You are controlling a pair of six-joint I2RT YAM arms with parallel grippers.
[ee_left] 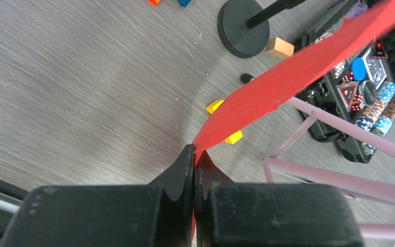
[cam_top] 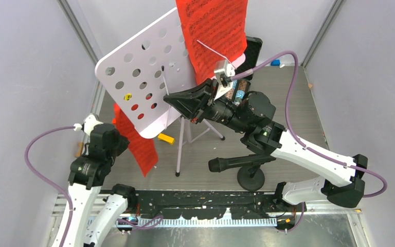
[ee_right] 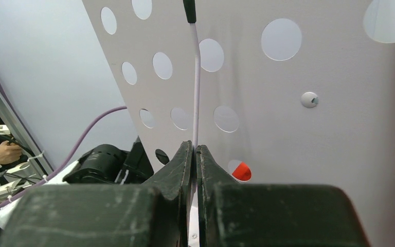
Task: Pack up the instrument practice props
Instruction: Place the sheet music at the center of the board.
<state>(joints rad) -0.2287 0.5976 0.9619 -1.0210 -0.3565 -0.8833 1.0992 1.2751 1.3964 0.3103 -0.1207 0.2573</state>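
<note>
The white hole-punched music rack [cam_top: 133, 77] stands tilted on silver tripod legs [cam_top: 181, 146]. My right gripper [cam_top: 167, 99] is shut on the rack's thin silver retainer wire [ee_right: 196, 77], right against the rack's face [ee_right: 308, 134]. One red sheet-music page [cam_top: 213, 31] lies on the rack's upper right. A second red page [cam_top: 138, 141] hangs below the rack's left edge, and my left gripper [ee_left: 194, 154] is shut on the left edge of that page [ee_left: 298, 72]. A black microphone [cam_top: 230, 163] leans on its round-based pole [cam_top: 251, 179] in front of the right arm.
The open black case of poker chips [ee_left: 365, 98] lies behind the right wrist, partly hidden. Yellow blocks [ee_left: 232, 137] and a tan block [ee_left: 280, 47] lie on the floor near the tripod. A blue block [cam_top: 275, 63] sits far right. Grey walls close in both sides.
</note>
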